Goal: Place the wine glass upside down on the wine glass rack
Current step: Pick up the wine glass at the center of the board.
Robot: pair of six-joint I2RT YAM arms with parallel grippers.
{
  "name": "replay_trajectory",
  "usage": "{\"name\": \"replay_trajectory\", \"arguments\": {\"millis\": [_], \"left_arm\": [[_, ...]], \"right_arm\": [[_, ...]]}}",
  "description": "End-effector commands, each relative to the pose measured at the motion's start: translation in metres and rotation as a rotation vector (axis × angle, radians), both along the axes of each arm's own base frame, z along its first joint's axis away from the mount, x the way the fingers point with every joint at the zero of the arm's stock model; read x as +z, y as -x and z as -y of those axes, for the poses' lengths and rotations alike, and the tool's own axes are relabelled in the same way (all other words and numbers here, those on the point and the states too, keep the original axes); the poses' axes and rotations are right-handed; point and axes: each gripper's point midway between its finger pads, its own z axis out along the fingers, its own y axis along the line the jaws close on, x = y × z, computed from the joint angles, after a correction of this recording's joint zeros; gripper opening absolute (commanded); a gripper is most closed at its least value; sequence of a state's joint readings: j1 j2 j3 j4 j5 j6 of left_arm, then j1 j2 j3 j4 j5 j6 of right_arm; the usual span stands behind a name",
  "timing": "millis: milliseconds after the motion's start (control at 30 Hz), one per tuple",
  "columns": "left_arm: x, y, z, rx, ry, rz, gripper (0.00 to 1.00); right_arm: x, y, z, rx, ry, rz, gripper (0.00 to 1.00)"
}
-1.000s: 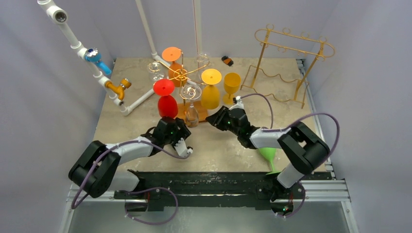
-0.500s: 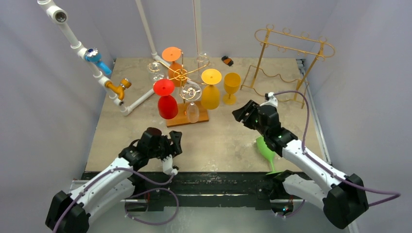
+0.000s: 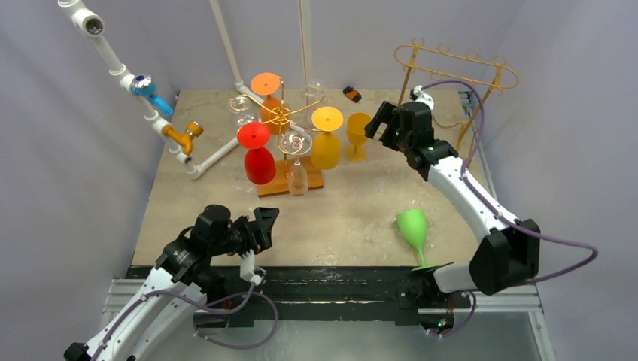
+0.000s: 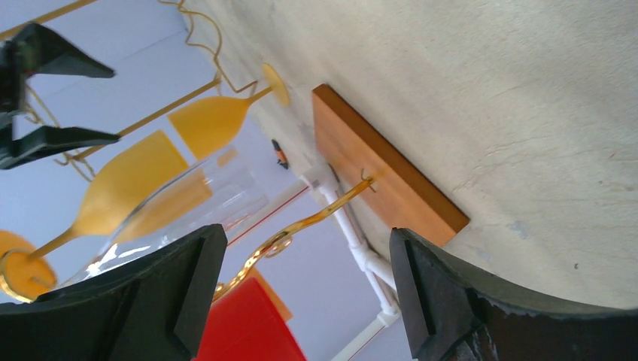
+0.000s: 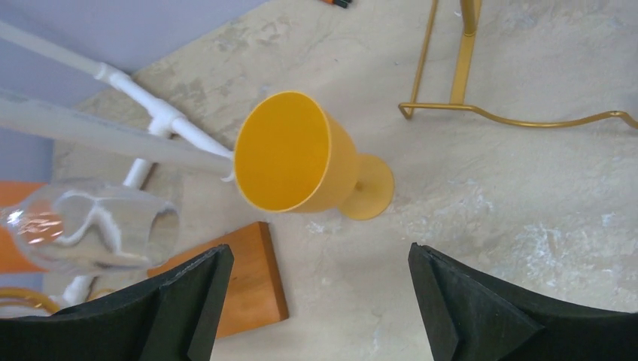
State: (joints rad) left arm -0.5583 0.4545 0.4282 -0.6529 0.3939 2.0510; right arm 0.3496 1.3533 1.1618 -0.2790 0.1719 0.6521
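Right arm is extended toward the back of the worktop [image 3: 346,218]. The right gripper [image 3: 384,128] hovers just above an upright yellow wine glass [image 5: 301,162]. In the right wrist view its fingers [image 5: 188,301] stand wide on either side of the glass, clear of it, with nothing between them. This glass stands on its foot on the worktop, mouth up, just to the right of the wine glass rack [image 3: 282,116] and off the rack's wooden base [image 4: 384,173].

Left arm is folded back near the front edge. The left gripper [image 3: 259,226] points toward the rack, well apart from it. Its fingers [image 4: 180,286] are wide and empty.

A second loose glass, green [image 3: 413,228], sits near the front right edge. It looks to lie on its side, bowl toward the rack and stem toward the edge.

Hanging foot-up on the rack:
- a red glass [image 3: 259,162]
- an orange glass [image 3: 267,86] at the back
- a yellow glass [image 3: 326,147]
- a clear glass [image 3: 297,174] over the base

A gold wire frame [image 3: 451,75] stands at the back right. A white pipe run [image 3: 113,60] crosses the left side.
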Motion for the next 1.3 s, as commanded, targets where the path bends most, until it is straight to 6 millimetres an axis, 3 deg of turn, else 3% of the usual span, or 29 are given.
{"name": "replay_trajectory", "arguments": {"millis": [0,200,333,500,733,867,1067,1267], "left_arm": [[0.042,0.017,0.013,-0.211,-0.034,0.205,0.88],[0.083,0.022,0.014,-0.22,0.017,0.287,0.92],[0.108,0.027,0.014,-0.23,0.051,0.34,0.95],[0.125,0.039,0.014,-0.28,0.059,0.402,0.97],[0.128,0.045,0.01,-0.276,0.057,0.408,0.98],[0.131,0.044,0.012,-0.277,0.07,0.411,0.98],[0.156,0.041,0.014,-0.26,0.132,0.453,0.98],[0.199,0.044,0.017,-0.263,0.212,0.512,1.0]], "right_arm": [[-0.011,-0.024,0.012,0.004,0.086,-0.048,0.94],[-0.028,-0.047,0.009,0.014,0.115,-0.095,0.8],[-0.034,-0.058,0.001,0.036,0.106,-0.106,0.77],[-0.038,-0.065,-0.002,0.038,0.095,-0.112,0.74],[-0.002,-0.054,-0.004,0.05,0.046,-0.036,0.73],[0.007,-0.056,-0.005,0.048,0.036,-0.015,0.73],[-0.016,-0.075,-0.009,0.04,0.059,-0.074,0.73],[-0.041,-0.088,-0.011,0.043,0.08,-0.124,0.65]]}}
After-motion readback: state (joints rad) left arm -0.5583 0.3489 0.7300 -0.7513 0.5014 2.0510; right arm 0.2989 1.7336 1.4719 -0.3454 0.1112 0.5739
